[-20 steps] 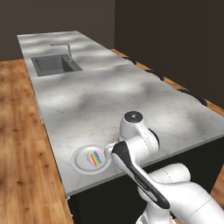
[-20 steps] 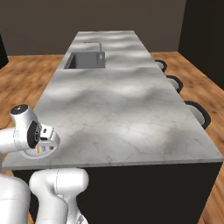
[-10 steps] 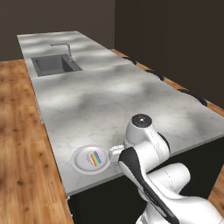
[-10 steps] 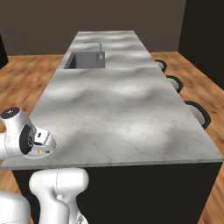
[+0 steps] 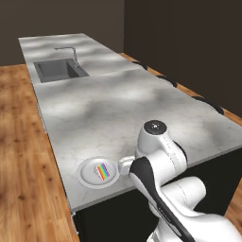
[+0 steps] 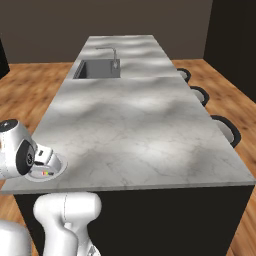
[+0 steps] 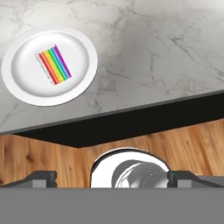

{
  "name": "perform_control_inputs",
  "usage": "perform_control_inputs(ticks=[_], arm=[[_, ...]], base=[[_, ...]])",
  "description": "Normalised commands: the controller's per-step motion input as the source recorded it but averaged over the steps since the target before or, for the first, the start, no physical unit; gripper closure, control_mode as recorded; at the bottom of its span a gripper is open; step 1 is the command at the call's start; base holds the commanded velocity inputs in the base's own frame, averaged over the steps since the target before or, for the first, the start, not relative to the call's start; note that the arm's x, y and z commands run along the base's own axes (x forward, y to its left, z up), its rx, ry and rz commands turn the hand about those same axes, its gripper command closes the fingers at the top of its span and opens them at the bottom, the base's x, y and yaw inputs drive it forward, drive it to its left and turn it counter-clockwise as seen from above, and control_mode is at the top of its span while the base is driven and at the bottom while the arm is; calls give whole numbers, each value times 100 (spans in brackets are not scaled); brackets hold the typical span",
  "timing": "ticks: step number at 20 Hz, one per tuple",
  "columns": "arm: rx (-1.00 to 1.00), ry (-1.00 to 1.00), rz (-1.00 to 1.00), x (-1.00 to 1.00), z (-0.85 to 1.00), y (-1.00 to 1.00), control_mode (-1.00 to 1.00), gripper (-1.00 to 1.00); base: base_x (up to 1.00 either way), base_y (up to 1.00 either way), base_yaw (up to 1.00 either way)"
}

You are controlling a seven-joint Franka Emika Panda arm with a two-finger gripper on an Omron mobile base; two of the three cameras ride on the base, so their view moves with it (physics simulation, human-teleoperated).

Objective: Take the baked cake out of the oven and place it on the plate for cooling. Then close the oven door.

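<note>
The rainbow-layered cake slice (image 7: 53, 65) lies on the round white plate (image 7: 81, 81) at ten o'clock; the claw (image 7: 111, 177) gapes wide, empty. The plate sits near the marble table (image 7: 166, 52) edge, so the swinging arm could nudge it off.

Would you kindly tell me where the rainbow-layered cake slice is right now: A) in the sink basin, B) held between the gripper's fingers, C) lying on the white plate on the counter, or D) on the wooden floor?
C: the cake slice lies flat on the white plate near the marble counter's edge, apart from the open gripper.
</note>
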Motion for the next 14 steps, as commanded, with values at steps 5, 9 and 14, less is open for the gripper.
perform_control_inputs(ticks=[5, 9, 14], arm=[[0, 0, 0, 0, 0, 0, -100, -100], [0, 0, 0, 0, 0, 0, -100, -100], [0, 0, 0, 0, 0, 0, -100, -100]], base=[[0, 0, 0], [0, 0, 0], [0, 0, 0]])
